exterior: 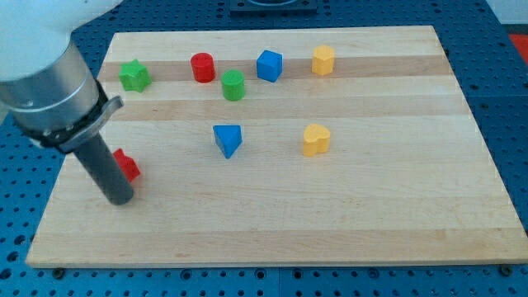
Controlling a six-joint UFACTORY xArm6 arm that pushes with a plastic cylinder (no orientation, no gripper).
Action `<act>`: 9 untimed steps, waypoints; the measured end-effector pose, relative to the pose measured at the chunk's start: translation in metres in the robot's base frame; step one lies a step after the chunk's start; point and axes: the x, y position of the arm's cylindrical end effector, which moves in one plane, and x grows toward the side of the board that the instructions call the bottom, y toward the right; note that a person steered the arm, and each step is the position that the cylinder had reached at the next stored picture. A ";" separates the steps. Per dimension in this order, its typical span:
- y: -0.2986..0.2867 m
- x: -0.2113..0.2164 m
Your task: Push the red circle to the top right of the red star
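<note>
Tool tip (pixel 120 198), holding nothing, beside red star (pixel 126 165); approach step — next travel to far red circle (pixel 202 67)

No text, label, brand, number or sign can be read anywhere here.
</note>
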 end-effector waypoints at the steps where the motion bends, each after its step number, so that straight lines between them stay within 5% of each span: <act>1: 0.000 -0.013; 3: 0.004 -0.010; 4: 0.075 -0.018; 5: 0.128 -0.069; 9: 0.090 -0.196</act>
